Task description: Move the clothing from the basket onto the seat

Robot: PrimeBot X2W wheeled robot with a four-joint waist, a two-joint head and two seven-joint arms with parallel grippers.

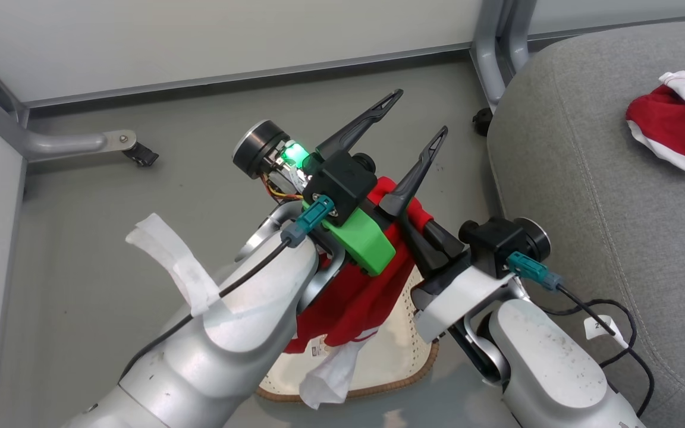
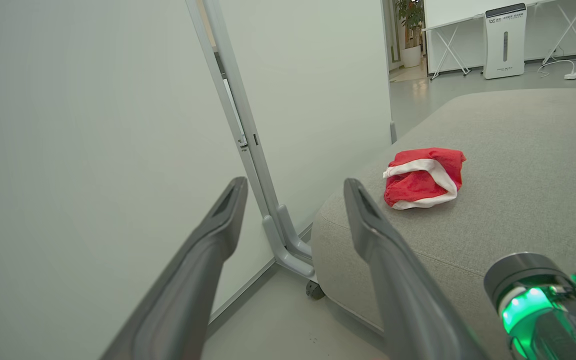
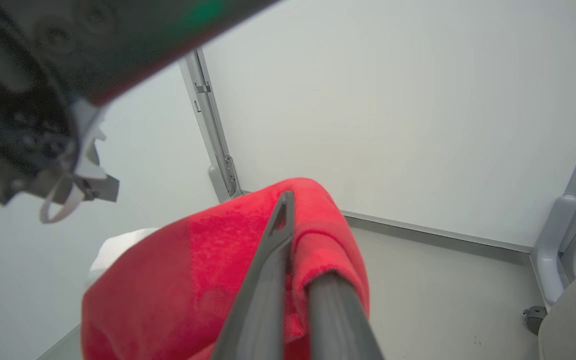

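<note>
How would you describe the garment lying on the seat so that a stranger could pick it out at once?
Find the big grey seat on the right of the head view. On its top lies a crumpled red garment with white trim. Unlike the other red garment, pinched in the right gripper over the basket, it lies alone and untouched.

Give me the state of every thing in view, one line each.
left gripper, jaws open, empty, raised above the basket
right gripper, jaws shut on the held garment
held garment, lifted, draped over the right gripper, hanging over the basket
garment on seat, bunched up, lying free
basket, upright, beneath the held garment
seat, carrying one garment
</note>
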